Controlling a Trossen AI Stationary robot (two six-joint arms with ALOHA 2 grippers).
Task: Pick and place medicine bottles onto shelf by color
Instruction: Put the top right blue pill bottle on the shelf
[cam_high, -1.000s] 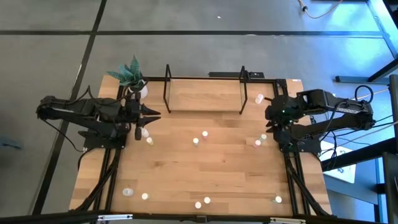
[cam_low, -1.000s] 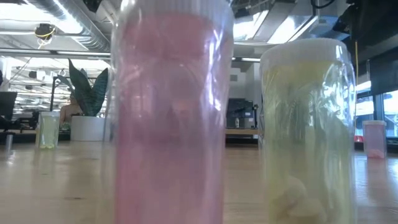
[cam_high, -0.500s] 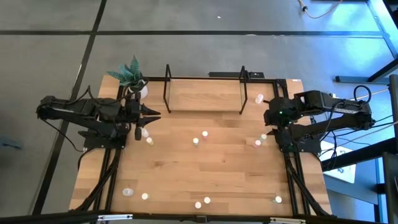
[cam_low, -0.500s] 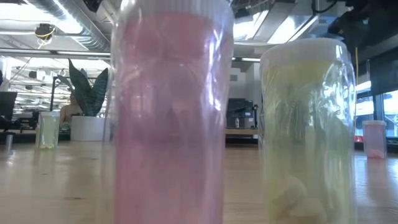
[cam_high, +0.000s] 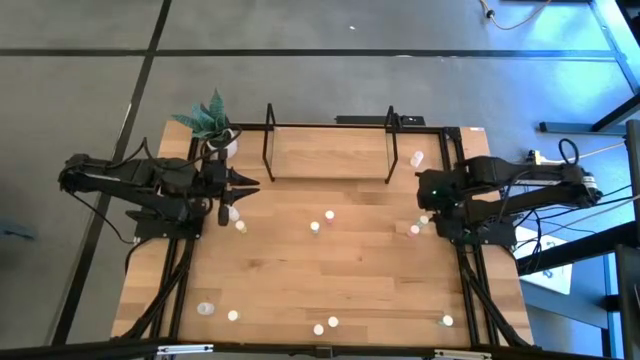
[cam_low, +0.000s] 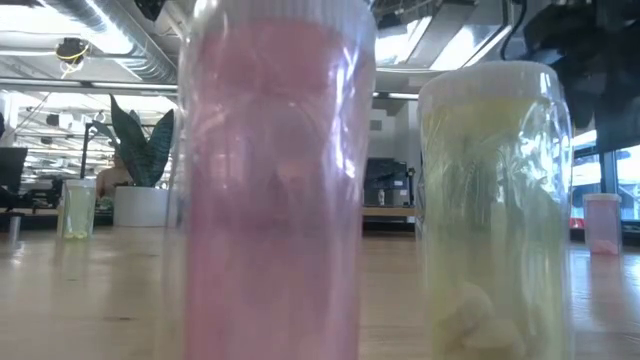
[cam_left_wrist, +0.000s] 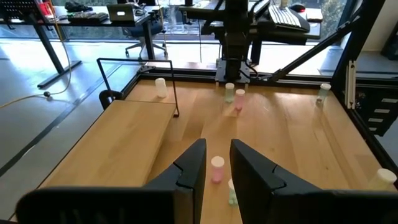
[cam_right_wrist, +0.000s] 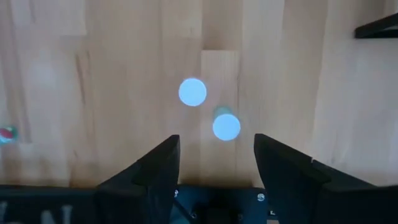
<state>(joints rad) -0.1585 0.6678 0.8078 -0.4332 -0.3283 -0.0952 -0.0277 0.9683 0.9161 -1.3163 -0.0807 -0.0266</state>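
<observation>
Several tiny pale bottles stand upright on the wooden table. The shelf (cam_high: 328, 152) stands at the far middle, its board bare. My right gripper (cam_right_wrist: 214, 155) is open and points down over a pink bottle (cam_right_wrist: 192, 91) and a greenish one (cam_right_wrist: 226, 126), touching neither; the high view shows the gripper (cam_high: 428, 198) beside the pair (cam_high: 424, 220). My left gripper (cam_left_wrist: 216, 158) is open and level at the table's left (cam_high: 250, 185), with a pink bottle (cam_left_wrist: 216, 168) and another (cam_high: 232, 212) ahead of it.
A white plant pot (cam_high: 222, 142) stands at the far left corner. One bottle (cam_high: 417, 158) stands right of the shelf, two (cam_high: 322, 221) at mid table and several along the near edge (cam_high: 325, 325). A pink bottle (cam_low: 275, 180) and a yellowish one (cam_low: 495, 200) fill the low view.
My right gripper has come down over the two bottles at the right. The bottles have stayed in place.
</observation>
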